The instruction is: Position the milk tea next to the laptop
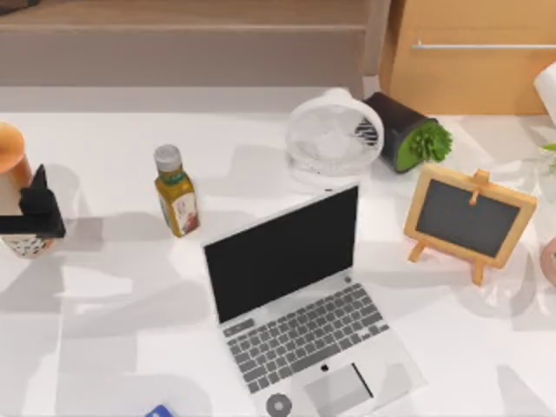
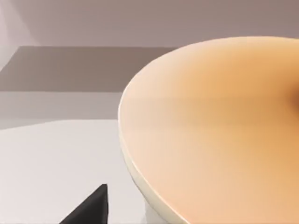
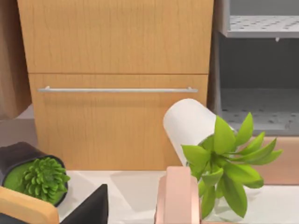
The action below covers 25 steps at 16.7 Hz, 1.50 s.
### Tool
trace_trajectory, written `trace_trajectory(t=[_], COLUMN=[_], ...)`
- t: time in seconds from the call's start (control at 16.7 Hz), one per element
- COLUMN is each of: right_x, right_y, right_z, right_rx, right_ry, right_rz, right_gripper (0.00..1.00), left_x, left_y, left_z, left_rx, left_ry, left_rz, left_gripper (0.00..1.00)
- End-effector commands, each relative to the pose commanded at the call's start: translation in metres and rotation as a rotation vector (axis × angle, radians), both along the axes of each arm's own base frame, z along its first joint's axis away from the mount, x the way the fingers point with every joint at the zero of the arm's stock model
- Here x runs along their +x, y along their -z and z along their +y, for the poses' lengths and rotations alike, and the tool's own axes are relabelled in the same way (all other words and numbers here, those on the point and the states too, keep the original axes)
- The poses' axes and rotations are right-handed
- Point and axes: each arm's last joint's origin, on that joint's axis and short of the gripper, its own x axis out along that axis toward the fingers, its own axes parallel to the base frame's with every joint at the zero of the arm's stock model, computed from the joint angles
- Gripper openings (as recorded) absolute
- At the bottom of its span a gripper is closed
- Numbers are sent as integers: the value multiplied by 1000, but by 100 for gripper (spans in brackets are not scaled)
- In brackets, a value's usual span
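The milk tea (image 1: pixel 12 156), an orange cup with dark pearls at its base, stands at the table's far left edge. My left gripper (image 1: pixel 28 217) is open around the cup's middle, black against its side. In the left wrist view the orange lid (image 2: pixel 210 130) looms very close, with one dark fingertip (image 2: pixel 91 210) a little apart from it. The silver laptop (image 1: pixel 295 295) lies open at the table's centre, its black screen facing the front. The right wrist view shows one dark fingertip (image 3: pixel 91 207) of my right gripper, which is open and holds nothing.
A yellow-green bottle (image 1: pixel 176 191) stands between the cup and the laptop. Behind the laptop are a white fan (image 1: pixel 334 139) and a tipped dark pot with a succulent (image 1: pixel 408 130). A wood-framed chalkboard (image 1: pixel 469 217) stands at the right, with a pink vase (image 3: pixel 177 196) and a leafy plant (image 3: pixel 229 163) beyond it.
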Motion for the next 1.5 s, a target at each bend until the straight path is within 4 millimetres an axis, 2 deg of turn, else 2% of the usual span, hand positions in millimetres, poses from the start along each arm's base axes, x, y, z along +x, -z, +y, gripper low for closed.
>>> trace_trajectory(t=[0.12, 0.9, 1.5], right_x=[0, 0, 0], right_y=[0, 0, 0], right_z=[0, 0, 0], right_rx=[0, 0, 0], right_ry=[0, 0, 0], right_rz=[0, 0, 0], right_gripper=[100, 100, 100], left_x=[0, 0, 0], left_y=[0, 0, 0], left_z=[0, 0, 0], left_rx=[0, 0, 2], left_ry=[0, 0, -1], left_rz=[0, 0, 1], left_gripper=[100, 2, 0])
